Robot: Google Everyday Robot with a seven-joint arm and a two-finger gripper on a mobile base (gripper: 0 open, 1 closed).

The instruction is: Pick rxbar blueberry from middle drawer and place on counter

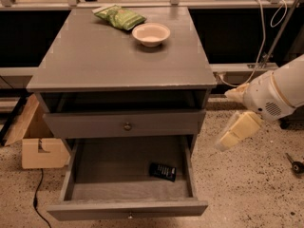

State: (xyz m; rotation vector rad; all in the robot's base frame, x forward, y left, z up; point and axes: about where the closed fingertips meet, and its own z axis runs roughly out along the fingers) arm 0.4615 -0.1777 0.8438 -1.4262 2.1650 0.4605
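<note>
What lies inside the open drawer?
Only the rxbar, flat on the drawer floor, right of centre. The drawer's back is hidden under the cabinet. The gripper is outside, to the cabinet's right.

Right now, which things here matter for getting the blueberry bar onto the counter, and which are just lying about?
For the job: rxbar blueberry, lying in the open middle drawer; counter; tool, low to the counter's right, outside the drawer.
Just lying about: green snack bag, bowl, cardboard box.

I see dark navy flat rxbar blueberry (162,171) lying right of centre in pulled-out grey wooden middle drawer (95,209); cream two-finger gripper (224,120) well right of drawer, fingers apart.
</note>
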